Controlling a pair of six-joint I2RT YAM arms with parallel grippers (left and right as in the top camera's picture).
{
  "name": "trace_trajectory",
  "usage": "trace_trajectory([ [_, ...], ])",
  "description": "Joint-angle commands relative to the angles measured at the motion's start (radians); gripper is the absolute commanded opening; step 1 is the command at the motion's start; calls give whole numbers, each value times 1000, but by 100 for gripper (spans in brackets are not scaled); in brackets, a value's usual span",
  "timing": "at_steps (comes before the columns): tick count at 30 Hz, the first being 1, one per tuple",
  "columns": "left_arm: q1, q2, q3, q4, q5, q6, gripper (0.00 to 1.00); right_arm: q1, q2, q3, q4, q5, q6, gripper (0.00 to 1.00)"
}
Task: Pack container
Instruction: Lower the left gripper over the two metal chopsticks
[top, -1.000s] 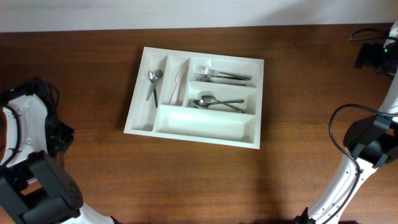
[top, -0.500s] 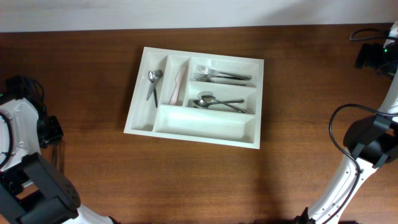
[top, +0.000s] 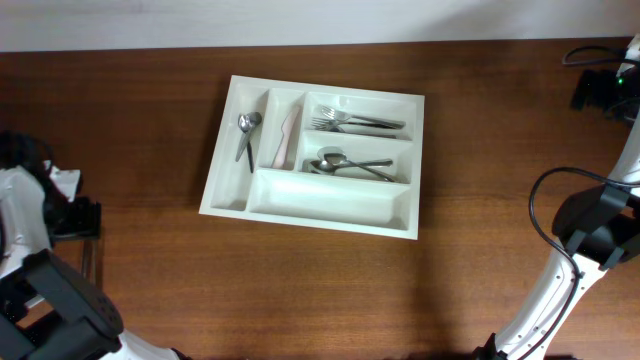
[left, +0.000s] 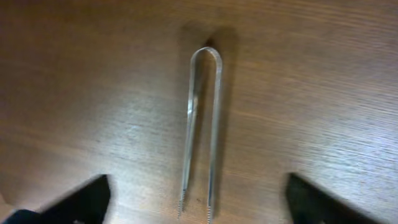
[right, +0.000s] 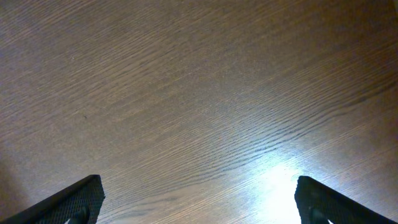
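**Both pincers wide, tongs loose under the left one**

The left gripper (left: 200, 208) stands spread wide, its two dark fingers (left: 78, 200) at the bottom corners of its wrist view and touching nothing. Between them, on the dark brown wooden table (top: 300, 290), lies a pair of thin, shiny metal tongs (left: 202, 118). The toothed tips are nearest the gripper and the rounded bend points away from it. Both fingers are well clear of the tongs' arms.

The right gripper (right: 202, 208) is also wide apart, with only bare wood grain and a bright glare patch below it.

Seen from overhead, the large white rectangular plastic cutlery tray (top: 330, 200) sits well apart from the left gripper, off to its right and farther up the table, slightly skewed. The narrow compartment closest to the left gripper's side holds a metal spoon (top: 245, 135), and the one beside it holds a pale utensil (top: 288, 138). Beyond these, silver forks (top: 355, 122) lie in the far long compartment and more spoons (top: 350, 165) in the middle one.
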Motion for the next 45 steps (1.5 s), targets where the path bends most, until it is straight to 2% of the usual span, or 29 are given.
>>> trace_trajectory([
  [1, 31, -23, -9, 3, 34, 47, 97, 5, 6, -4, 4, 5, 9, 99],
  [9, 31, -23, -10, -21, 47, 58, 100, 5, 6, -4, 4, 5, 9, 99],
  [12, 47, -23, -11, -9, 134, 135, 100, 5, 6, -4, 4, 5, 9, 99],
  [15, 76, -23, -26, 11, 199, 164, 100, 5, 6, -4, 4, 5, 9, 99],
  [24, 166, -23, -111, 33, 194, 224, 100, 5, 6, -4, 4, 5, 9, 99],
  [30, 176, -23, -195, 49, 194, 269, 100, 5, 6, -4, 4, 5, 9, 99],
  [39, 176, -23, -227, 93, 109, 263, 99, 5, 6, -4, 4, 5, 9, 99],
  [45, 176, -23, -227, 98, 106, 259, 100, 5, 6, -4, 4, 5, 9, 99],
])
